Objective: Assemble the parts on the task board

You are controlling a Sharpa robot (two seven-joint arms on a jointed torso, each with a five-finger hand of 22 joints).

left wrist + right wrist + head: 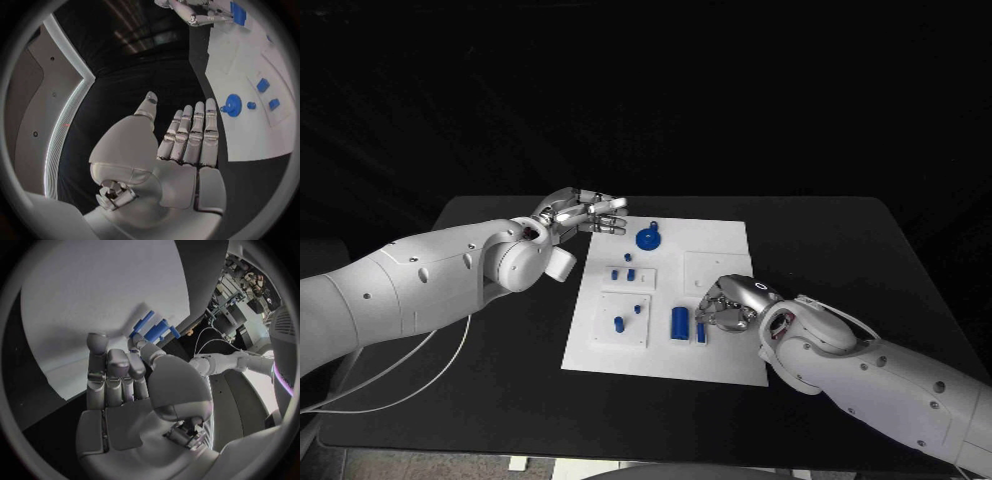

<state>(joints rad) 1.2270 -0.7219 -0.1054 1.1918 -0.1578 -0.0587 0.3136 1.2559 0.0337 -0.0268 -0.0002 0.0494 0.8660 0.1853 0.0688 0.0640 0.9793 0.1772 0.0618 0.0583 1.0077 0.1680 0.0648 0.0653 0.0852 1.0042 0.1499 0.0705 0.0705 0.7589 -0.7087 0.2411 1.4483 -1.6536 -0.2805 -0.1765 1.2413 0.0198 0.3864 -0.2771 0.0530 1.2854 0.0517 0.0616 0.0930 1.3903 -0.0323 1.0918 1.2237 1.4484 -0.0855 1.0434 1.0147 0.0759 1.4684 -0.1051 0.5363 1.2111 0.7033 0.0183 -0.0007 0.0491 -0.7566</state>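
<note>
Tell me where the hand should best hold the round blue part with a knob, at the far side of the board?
Probably the raised knob of the round blue part: its disc appears to lie flat on the task board, leaving little edge to grip. Come from above with the left hand, which is open and close beside it.

My white left arm reaches in, its silver many-fingered left hand [586, 214] flat, fingers straight, close together and empty. My white right arm angles inward; the silver right hand [731, 301] curls its fingers downward, possibly pinching something, though I can't tell.
</note>
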